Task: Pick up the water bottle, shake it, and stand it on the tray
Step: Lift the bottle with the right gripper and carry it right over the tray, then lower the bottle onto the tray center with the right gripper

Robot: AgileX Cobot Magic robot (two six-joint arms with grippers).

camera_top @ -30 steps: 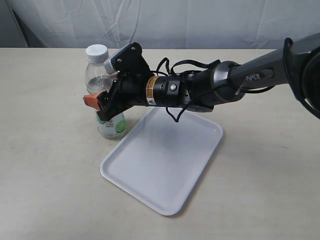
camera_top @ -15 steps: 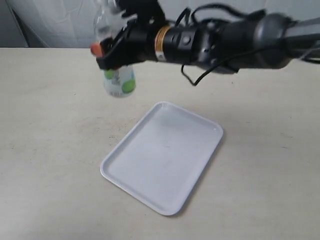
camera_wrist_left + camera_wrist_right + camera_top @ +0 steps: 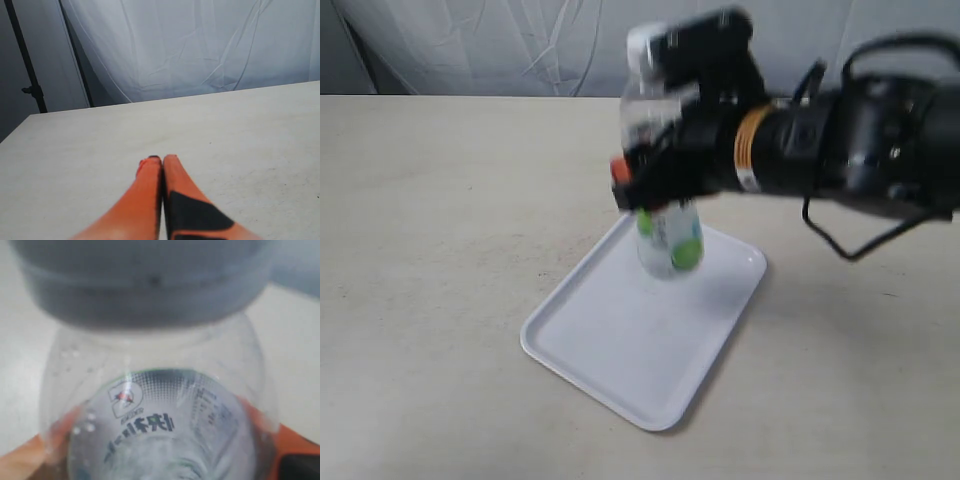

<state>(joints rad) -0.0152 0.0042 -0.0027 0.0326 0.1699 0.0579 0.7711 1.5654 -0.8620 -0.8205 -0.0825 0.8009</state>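
The water bottle (image 3: 667, 240), clear with a white cap and green lime label, hangs roughly upright in the air over the far part of the white tray (image 3: 620, 350). My right gripper (image 3: 650, 195) is shut on its middle, orange fingertips (image 3: 620, 168) showing at the left side; the picture is blurred by motion. In the right wrist view the water bottle (image 3: 165, 410) fills the frame between the orange fingers (image 3: 22, 460). My left gripper (image 3: 162, 161) is shut on nothing, high over bare table; it does not show in the exterior view.
The tray lies at an angle on the beige table (image 3: 430, 240). A white cloth backdrop (image 3: 500, 45) runs along the far edge. A dark stand pole (image 3: 25, 65) shows beyond the table in the left wrist view.
The right arm lifted the bottle off the table beside the tray and has now brought it rightward over the tray.
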